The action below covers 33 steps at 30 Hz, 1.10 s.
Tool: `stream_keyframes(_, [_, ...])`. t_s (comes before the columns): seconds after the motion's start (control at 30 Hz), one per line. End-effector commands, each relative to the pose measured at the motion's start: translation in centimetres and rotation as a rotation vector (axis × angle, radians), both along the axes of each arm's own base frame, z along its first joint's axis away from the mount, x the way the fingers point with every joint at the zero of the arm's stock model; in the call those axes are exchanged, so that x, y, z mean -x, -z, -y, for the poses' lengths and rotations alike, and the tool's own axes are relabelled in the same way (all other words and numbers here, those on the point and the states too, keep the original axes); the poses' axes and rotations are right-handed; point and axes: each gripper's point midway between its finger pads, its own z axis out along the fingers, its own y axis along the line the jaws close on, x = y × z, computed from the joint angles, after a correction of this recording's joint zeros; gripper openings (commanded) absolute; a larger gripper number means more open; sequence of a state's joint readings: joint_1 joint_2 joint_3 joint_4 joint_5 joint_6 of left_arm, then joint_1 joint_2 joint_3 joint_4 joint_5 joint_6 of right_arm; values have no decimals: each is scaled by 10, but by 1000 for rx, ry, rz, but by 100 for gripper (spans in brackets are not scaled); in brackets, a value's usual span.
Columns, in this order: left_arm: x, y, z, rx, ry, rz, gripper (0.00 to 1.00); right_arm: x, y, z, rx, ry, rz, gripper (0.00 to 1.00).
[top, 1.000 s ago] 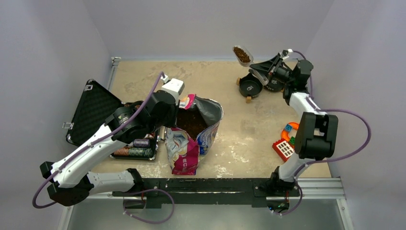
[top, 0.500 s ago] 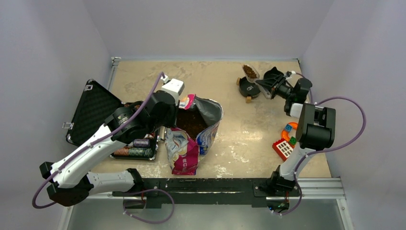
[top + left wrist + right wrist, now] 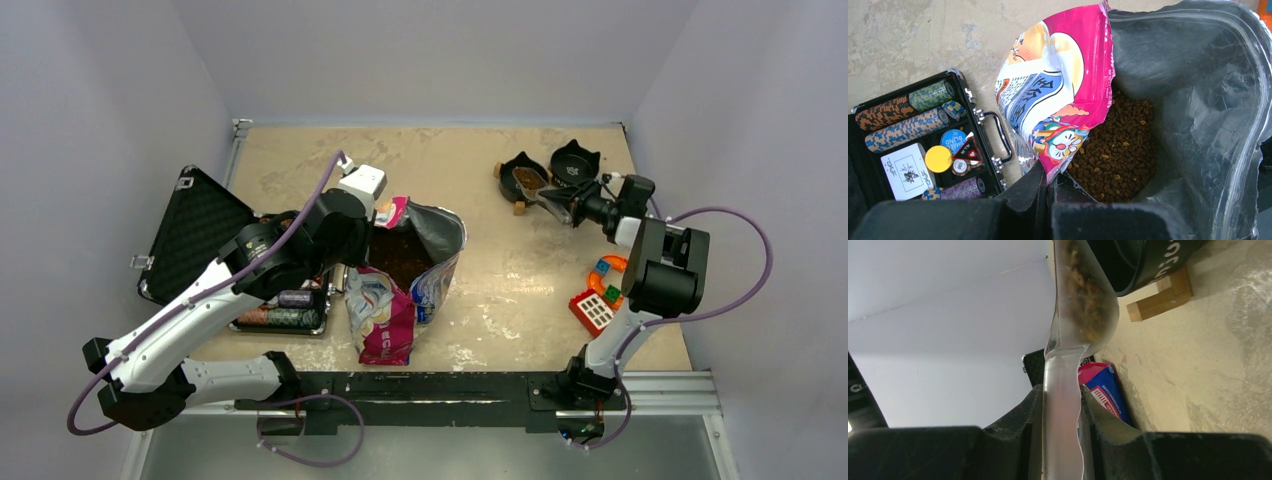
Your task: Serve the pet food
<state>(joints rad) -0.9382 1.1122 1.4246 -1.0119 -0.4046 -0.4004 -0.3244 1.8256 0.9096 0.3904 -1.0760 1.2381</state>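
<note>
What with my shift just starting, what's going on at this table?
The left gripper pinches the rim of the open pet food bag, kibble showing inside. The right gripper holds a clear scoop of kibble by its handle, at the rim of the left black bowl. The poker chip case lies open beside the bag.

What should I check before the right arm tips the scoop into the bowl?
1. Grip: right gripper shut on scoop handle: ok.
2. Load: kibble inside scoop: ok.
3. Aim: scoop mouth over left bowl: ok.
4. Supply: left gripper shut on bag rim, mouth open: ok.
5. Spill on table beside the bowl: none seen.
</note>
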Motion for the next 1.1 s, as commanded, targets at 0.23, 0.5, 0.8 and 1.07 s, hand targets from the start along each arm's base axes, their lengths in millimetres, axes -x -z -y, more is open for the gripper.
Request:
stream_keyframes(0.23, [-8, -80, 12, 242, 15, 204, 0, -6, -14, 13, 114, 38, -190, 0])
stream_keyframes(0.5, [-9, -81, 13, 245, 19, 208, 0, -12, -21, 17, 225, 42, -319, 0])
stream_keyframes(0.8, [-9, -81, 13, 246, 18, 205, 0, -12, -18, 11, 323, 25, -422, 0])
stream_keyframes(1.07, [-8, -79, 13, 246, 15, 202, 0, -11, -13, 9, 365, 53, -528, 0])
